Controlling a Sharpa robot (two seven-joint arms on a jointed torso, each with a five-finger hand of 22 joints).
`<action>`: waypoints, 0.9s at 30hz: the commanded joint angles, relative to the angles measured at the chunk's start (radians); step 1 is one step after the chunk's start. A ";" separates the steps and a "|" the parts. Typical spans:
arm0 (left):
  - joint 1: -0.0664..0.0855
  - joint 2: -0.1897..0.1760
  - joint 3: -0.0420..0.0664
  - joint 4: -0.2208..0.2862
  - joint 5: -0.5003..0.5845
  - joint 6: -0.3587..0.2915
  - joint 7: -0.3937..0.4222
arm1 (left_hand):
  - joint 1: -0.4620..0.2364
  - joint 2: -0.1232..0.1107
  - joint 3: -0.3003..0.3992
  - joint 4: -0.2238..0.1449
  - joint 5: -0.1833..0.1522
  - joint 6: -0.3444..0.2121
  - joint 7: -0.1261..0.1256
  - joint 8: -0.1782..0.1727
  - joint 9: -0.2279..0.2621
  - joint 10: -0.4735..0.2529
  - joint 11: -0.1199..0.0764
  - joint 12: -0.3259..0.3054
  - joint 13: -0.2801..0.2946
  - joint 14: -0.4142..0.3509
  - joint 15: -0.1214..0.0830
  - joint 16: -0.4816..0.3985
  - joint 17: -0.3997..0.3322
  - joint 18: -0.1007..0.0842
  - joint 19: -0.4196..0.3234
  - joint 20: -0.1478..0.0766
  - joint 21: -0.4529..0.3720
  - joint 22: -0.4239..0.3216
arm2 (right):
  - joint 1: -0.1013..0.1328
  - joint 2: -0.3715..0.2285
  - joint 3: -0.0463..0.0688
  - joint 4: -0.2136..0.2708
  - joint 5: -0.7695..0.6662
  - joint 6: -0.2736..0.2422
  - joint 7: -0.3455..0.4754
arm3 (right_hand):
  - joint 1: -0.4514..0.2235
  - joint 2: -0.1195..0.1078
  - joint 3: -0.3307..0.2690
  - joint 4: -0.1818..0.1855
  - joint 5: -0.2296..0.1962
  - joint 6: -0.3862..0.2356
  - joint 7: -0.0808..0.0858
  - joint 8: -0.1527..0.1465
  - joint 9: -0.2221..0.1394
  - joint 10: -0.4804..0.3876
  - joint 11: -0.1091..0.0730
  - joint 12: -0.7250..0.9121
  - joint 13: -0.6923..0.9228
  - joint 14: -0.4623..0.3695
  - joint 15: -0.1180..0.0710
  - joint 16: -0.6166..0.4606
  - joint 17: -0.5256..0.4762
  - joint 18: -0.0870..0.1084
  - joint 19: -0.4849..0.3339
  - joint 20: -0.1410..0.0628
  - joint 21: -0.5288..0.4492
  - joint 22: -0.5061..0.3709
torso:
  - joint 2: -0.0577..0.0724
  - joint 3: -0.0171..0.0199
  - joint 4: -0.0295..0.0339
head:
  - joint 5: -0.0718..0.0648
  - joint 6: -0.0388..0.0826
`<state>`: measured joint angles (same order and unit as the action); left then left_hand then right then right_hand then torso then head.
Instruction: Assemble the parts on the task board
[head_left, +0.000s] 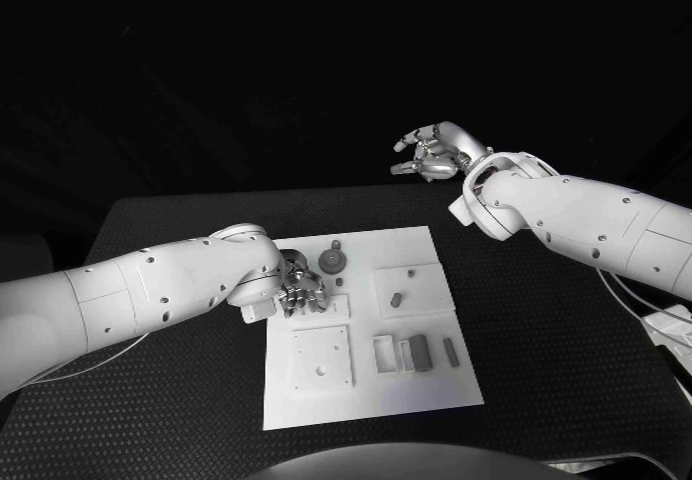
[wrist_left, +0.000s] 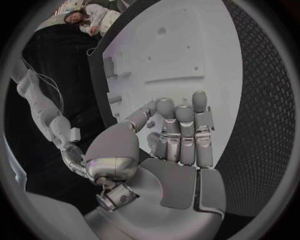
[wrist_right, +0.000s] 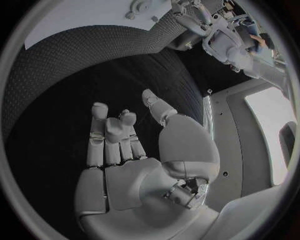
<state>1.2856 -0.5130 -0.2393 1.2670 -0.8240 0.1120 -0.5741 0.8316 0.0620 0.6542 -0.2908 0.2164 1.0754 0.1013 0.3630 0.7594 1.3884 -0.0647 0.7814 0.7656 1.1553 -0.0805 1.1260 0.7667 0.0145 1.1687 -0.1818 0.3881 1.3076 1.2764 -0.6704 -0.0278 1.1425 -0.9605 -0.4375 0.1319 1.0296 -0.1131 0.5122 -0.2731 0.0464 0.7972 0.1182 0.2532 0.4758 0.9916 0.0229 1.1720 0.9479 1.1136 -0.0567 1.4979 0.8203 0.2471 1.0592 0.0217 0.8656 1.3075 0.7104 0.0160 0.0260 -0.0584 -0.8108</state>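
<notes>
The left hand (head_left: 296, 288) is seen left of centre in the head view, over the left edge of the task board (head_left: 433, 385), thumb and index finger closed together, most likely on a small part. The round part (head_left: 333, 262) lies just above and right of it. The right hand (head_left: 428, 152), spread and empty, is raised well apart at upper right. The left wrist view shows the left hand's fingers (wrist_left: 184, 131) over the white plate.
</notes>
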 joint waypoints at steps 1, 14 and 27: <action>0.000 -0.001 0.000 -0.001 -0.009 0.023 -0.001 | 0.002 0.009 0.010 0.001 0.004 0.130 -0.091 0.003 0.001 -0.020 -0.030 0.006 -0.002 -0.013 -0.005 0.005 -0.001 0.017 0.008 -0.001 -0.002 0.022 | 0.000 0.000 0.001 0.002 -0.005 0.012 0.007 | 0.000 0.009 0.000 -0.007 0.004 0.054 0.046 -0.001 -0.001 -0.074 0.029 0.007 -0.001 -0.008 0.000 -0.003 0.000 0.015 -0.009 0.000 -0.003 0.018 | 0.000 0.0004 0.0007 | 0.000 -0.001; -0.001 -0.001 0.000 -0.005 -0.026 0.030 -0.001 | 0.001 0.009 0.013 0.001 0.004 0.131 -0.092 0.004 0.003 -0.020 -0.031 0.010 -0.002 -0.013 -0.005 0.011 -0.005 0.017 0.009 -0.001 -0.001 0.023 | 0.000 0.001 0.001 0.002 -0.005 0.012 0.007 | 0.000 0.010 -0.001 -0.007 0.004 0.054 0.046 -0.001 -0.001 -0.074 0.029 0.007 -0.002 -0.008 0.000 -0.003 0.000 0.015 -0.009 0.000 -0.004 0.018 | 0.000 -0.0006 0.0005 | 0.001 -0.004; -0.005 0.006 0.000 -0.008 -0.043 0.028 0.001 | -0.002 0.007 0.014 0.001 0.004 0.131 -0.092 0.005 0.005 -0.021 -0.031 0.012 -0.002 -0.014 -0.006 0.015 -0.008 0.017 0.009 -0.002 -0.001 0.023 | 0.000 0.001 0.001 0.004 -0.005 0.013 0.007 | 0.000 0.011 -0.001 -0.008 0.004 0.054 0.046 0.000 -0.002 -0.074 0.029 0.008 -0.002 -0.008 0.000 -0.003 0.000 0.015 -0.009 0.001 -0.004 0.018 | 0.000 0.0001 -0.0003 | 0.000 -0.005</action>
<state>1.2823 -0.5096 -0.2386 1.2584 -0.8491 0.1268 -0.5744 0.8305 0.0606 0.6604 -0.2902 0.2175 1.0754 0.1012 0.3640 0.7636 1.3885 -0.0648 0.7891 0.7648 1.1553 -0.0805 1.1340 0.7599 0.0145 1.1727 -0.1856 0.3881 1.3073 1.2763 -0.6696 -0.0277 1.1445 -0.9606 -0.4364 0.1316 1.0296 -0.1132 0.5093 -0.2759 0.0464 0.7984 0.1170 0.2532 0.4751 0.9915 0.0229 1.1759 0.9472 1.1137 -0.0567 1.4979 0.8203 0.2466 1.0592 0.0217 0.8655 1.3074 0.7105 0.0156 0.0259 -0.0574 -0.8150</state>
